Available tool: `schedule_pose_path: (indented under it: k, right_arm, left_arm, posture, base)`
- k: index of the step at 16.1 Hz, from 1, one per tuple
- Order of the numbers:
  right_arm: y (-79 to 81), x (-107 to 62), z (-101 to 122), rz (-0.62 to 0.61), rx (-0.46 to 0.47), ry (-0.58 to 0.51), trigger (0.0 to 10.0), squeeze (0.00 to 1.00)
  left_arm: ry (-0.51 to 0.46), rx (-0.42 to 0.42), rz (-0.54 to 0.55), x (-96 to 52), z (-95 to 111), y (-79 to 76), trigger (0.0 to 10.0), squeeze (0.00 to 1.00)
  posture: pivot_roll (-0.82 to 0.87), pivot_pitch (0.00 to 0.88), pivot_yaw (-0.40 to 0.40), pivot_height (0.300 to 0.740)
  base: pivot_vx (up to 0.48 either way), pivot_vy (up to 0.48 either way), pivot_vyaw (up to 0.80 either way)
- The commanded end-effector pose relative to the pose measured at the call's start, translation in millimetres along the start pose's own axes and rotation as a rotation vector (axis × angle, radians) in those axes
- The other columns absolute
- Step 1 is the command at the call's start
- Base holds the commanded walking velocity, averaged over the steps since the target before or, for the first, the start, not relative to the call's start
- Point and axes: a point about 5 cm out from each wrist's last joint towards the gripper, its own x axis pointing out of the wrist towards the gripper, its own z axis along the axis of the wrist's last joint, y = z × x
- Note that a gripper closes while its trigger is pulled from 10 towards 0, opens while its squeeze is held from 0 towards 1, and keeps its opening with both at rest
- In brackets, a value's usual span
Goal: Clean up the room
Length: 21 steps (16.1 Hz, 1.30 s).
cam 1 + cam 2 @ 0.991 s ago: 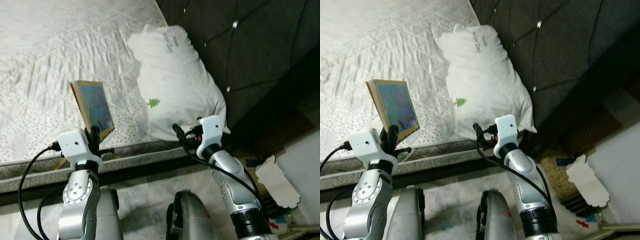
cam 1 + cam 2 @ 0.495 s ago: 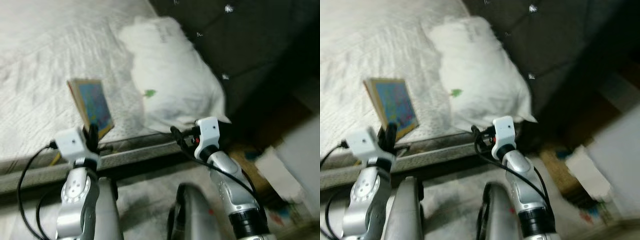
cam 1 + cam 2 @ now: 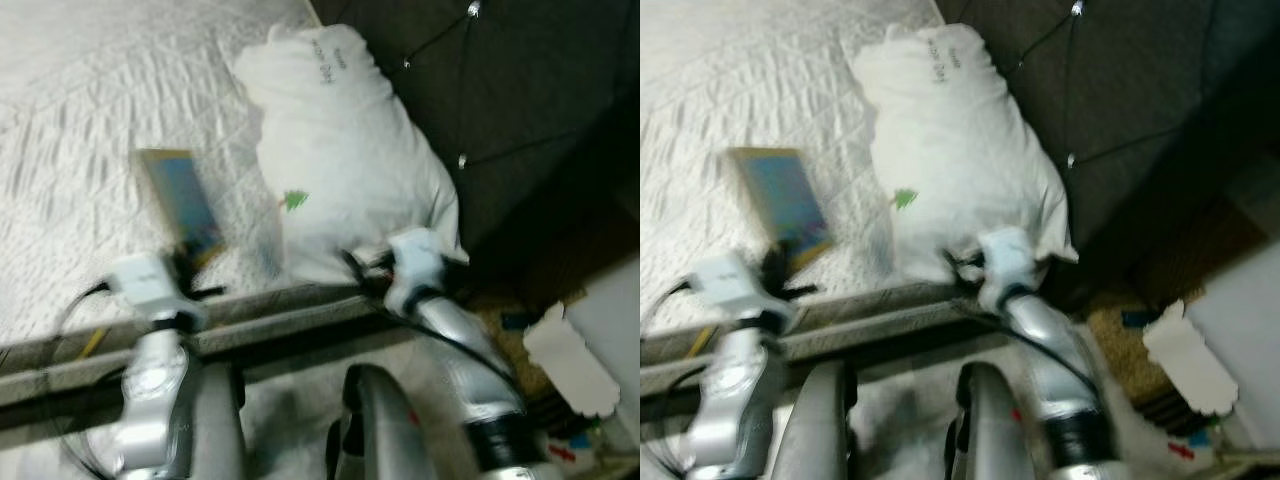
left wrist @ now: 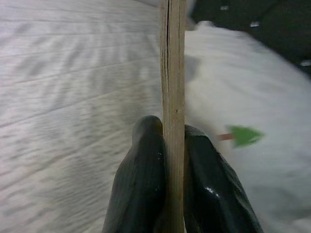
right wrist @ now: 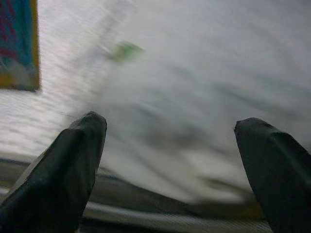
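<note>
The thin blue-covered picture book with a yellow border (image 3: 183, 205) stands upright, held above the near edge of the white quilted mattress (image 3: 90, 130). The left gripper (image 4: 167, 160) has its two black fingers pressed together on the book's lower edge, one on each cover, so the book is seen edge-on from the wrist. Just beside the book, toward the head end of the mattress, lies a plump white pillow with a small green tree mark (image 3: 335, 150), leaning against the dark tufted headboard (image 3: 500, 90). The right gripper (image 5: 170, 160) hovers near the pillow's lower end at the mattress's near edge, its fingers spread wide apart with nothing between them. A white scalloped-edged paper piece (image 3: 570, 360) lies on the floor beyond the headboard.
</note>
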Motion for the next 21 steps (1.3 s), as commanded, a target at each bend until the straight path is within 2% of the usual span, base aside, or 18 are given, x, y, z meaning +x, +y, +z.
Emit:
schedule_pose_path:
  k: [1, 6, 8, 10, 11, 12, 13, 15, 18, 21]
  right_arm:
    - [10.9, 4.7, 6, 0.032, 0.007, -0.021, 10.0, 0.00]
    - [10.3, 5.7, 6, 0.028, 0.014, -0.027, 10.0, 0.00]
    - [11.0, 5.3, 7, 0.040, 0.019, -0.039, 10.0, 0.00]
    - [9.9, 6.5, 7, 0.030, 0.012, -0.031, 10.0, 0.00]
    - [9.4, 6.9, 7, 0.027, 0.013, -0.027, 10.0, 0.00]
    - [8.6, 7.3, 6, 0.023, 0.016, -0.023, 10.0, 0.00]
    - [7.3, 8.8, 5, 0.019, 0.022, -0.016, 10.0, 0.00]
    - [7.2, 10.1, 4, 0.019, 0.023, -0.011, 10.0, 0.00]
    - [7.3, 13.1, 4, 0.016, 0.026, -0.008, 10.0, 0.00]
    - [7.2, 16.1, 3, 0.012, 0.027, -0.005, 10.0, 0.00]
  left_arm:
    - [-0.018, -0.021, 0.048, -0.8, 3, 6.3, 10.0, 0.00]
    - [0.054, -0.040, 0.125, 7.1, -10, 8.6, 10.0, 0.00]
    - [0.073, -0.086, 0.138, 10.8, -13, 6.0, 10.0, 0.00]
    - [0.122, -0.166, 0.162, 17.6, -19, 2.5, 10.0, 0.00]
    - [0.145, -0.222, 0.149, 21.5, -21, -3.0, 10.0, 0.00]
    - [0.169, -0.237, 0.143, 24.0, -23, -7.0, 10.0, 0.00]
    - [0.270, -0.282, 0.116, 22.9, -32, -21.5, 10.0, 0.00]
    - [0.339, -0.310, 0.075, 18.2, -37, -31.2, 10.0, 0.00]
    - [0.468, -0.440, 0.030, 6.7, -41, -43.0, 10.0, 0.00]
    - [0.604, -0.535, -0.061, -5.6, -41, -56.4, 10.0, 0.00]
  posture:
    - [0.06, 0.199, -0.075, 0.601]
    - [0.06, 0.190, -0.072, 0.601]
    - [0.05, 0.186, -0.071, 0.586]
    - [0.05, 0.184, -0.073, 0.581]
    - [0.04, 0.181, -0.074, 0.581]
    - [0.04, 0.181, -0.075, 0.581]
    - [0.04, 0.179, -0.077, 0.581]
    - [0.05, 0.175, -0.076, 0.581]
    - [0.06, 0.170, -0.072, 0.581]
    - [0.06, 0.163, -0.071, 0.581]
  base:
    - [0.000, 0.000, 0.00]
    - [0.000, 0.000, 0.00]
    - [0.000, 0.000, 0.00]
    - [0.000, 0.000, 0.00]
    - [0.000, 0.000, 0.00]
    - [0.000, 0.000, 0.00]
    - [0.000, 0.000, 0.00]
    - [0.000, 0.000, 0.00]
    - [0.000, 0.000, 0.00]
    - [0.000, 0.000, 0.00]
